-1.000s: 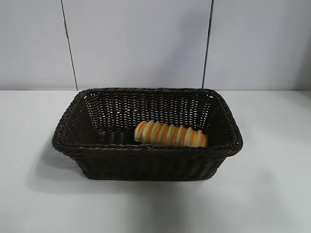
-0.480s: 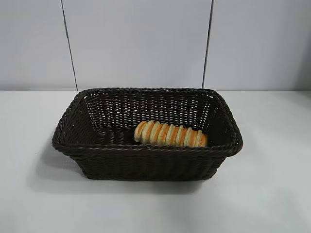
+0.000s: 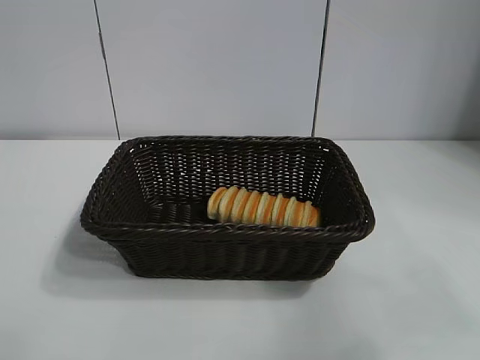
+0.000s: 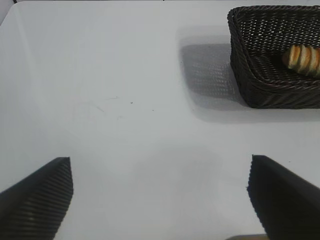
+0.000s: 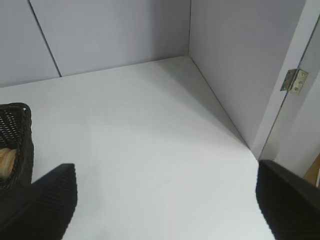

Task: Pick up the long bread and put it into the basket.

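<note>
The long bread (image 3: 263, 208), golden-tan with orange-brown stripes, lies inside the dark brown wicker basket (image 3: 225, 229), toward its front right. In the left wrist view the basket (image 4: 265, 85) and the bread (image 4: 302, 57) show far off. My left gripper (image 4: 160, 167) hovers open over bare table, well away from the basket, with nothing between its fingers. My right gripper (image 5: 165, 172) is also open and empty over bare table; a corner of the basket (image 5: 20, 150) and a bit of the bread (image 5: 6, 161) show at that view's edge. Neither arm appears in the exterior view.
The white table (image 3: 420, 300) stretches all round the basket. Grey wall panels (image 3: 210, 67) stand behind it. A side wall with a hinge (image 5: 295, 80) closes the table's corner near my right arm.
</note>
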Robot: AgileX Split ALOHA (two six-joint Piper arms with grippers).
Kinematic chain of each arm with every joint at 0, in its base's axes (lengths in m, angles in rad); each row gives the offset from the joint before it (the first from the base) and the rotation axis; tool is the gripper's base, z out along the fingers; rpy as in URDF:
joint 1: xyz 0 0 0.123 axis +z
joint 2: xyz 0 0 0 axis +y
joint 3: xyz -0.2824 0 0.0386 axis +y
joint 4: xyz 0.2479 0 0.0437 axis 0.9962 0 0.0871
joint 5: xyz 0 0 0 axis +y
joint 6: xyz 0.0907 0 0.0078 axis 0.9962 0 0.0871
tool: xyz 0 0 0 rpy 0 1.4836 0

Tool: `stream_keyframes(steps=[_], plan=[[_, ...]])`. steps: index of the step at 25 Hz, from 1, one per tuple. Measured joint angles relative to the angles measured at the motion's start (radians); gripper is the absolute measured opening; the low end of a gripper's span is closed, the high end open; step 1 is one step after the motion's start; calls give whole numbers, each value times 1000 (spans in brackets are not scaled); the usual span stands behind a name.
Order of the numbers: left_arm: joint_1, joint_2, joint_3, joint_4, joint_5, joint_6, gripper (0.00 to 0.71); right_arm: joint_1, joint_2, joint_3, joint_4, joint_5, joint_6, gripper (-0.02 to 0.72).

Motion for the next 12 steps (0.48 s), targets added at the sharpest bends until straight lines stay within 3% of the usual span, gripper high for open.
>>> stream_keyframes(steps=[12], plan=[[0, 0, 0, 0, 0, 0, 687, 0, -2, 121, 45, -6, -34, 695]])
